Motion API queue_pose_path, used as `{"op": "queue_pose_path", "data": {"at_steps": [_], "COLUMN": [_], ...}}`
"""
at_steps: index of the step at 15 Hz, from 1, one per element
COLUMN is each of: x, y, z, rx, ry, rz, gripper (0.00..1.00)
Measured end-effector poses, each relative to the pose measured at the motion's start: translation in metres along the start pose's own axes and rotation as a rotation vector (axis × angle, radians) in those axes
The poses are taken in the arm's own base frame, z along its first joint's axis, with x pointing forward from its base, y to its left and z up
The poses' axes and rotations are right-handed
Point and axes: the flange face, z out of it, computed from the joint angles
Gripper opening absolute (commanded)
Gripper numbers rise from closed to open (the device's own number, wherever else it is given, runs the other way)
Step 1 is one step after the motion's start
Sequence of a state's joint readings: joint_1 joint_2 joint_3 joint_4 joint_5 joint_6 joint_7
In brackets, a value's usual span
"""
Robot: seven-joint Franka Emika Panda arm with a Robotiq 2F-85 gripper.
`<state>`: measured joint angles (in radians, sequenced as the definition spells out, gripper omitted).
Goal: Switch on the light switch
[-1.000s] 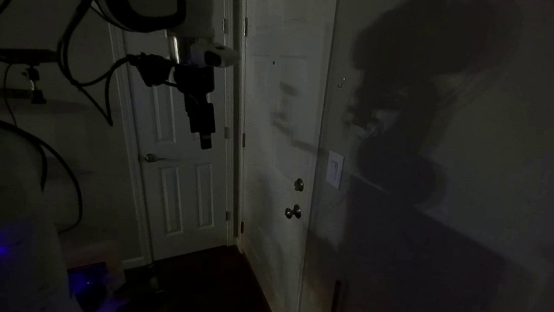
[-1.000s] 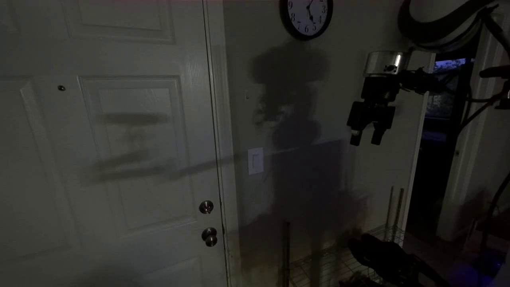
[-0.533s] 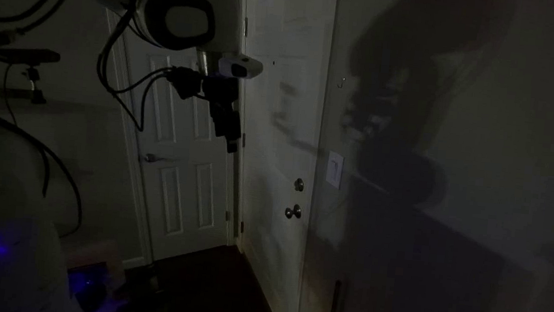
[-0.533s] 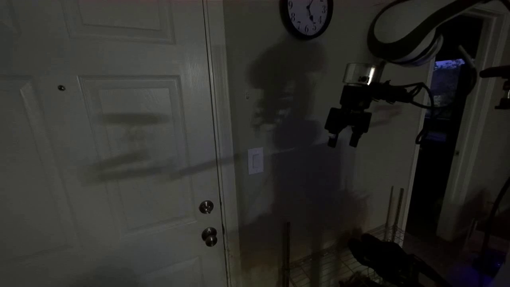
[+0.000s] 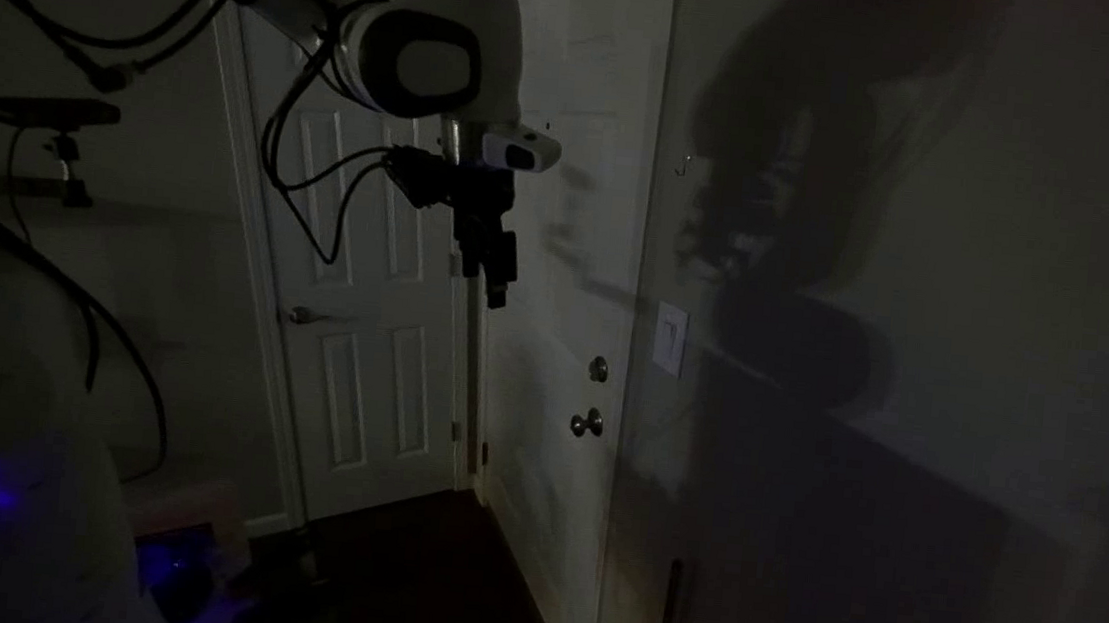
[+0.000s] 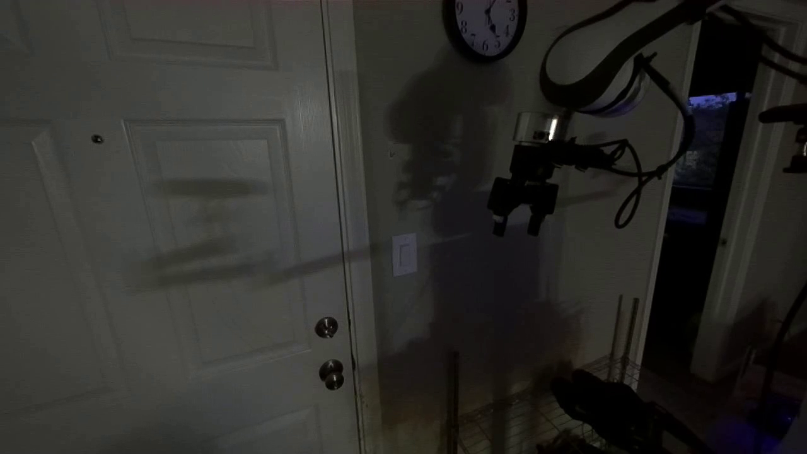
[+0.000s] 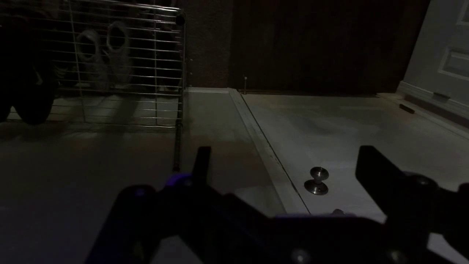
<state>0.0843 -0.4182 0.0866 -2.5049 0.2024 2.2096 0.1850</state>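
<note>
In an exterior view, left to right: white panelled door (image 6: pixel 183 227), closed, left of the light switch (image 6: pixel 405 255); metal deadbolt (image 6: pixel 326 327) with round knob (image 6: pixel 331 374) directly beneath, both lower left of the switch. Light switch, one: white upright wall plate just beside the door frame (image 6: pixel 353 157) (toggle too dim to read as up or down). Wall clock (image 6: pixel 485 28), black-rimmed, partly visible, above and right of the switch. Tool (image 6: pixel 517 227), one, dark: right of the switch in this view, left of it in the other exterior view, and slightly higher, well apart from it in both; fingers (image 6: pixel 534 225) directed downward and spread, a gap between the tips. Wire rack (image 6: pixel 523 422): below and right of the switch. Robot arm (image 6: pixel 605 72): upper right of the switch. Dark doorway (image 6: pixel 687 271): far right of the switch.
</note>
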Motion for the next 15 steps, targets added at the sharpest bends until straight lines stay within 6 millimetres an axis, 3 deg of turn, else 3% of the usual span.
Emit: {"op": "queue_pose_path", "data": {"at_steps": [9,15], "x": [0.043,0.06], "y": [-0.012,-0.019], "z": [0.036,0.059], "rx": [0.002,0.004], "ry": [0.041,0.049], "rz": [-0.007,-0.014], "gripper": [1.0,1.0]}}
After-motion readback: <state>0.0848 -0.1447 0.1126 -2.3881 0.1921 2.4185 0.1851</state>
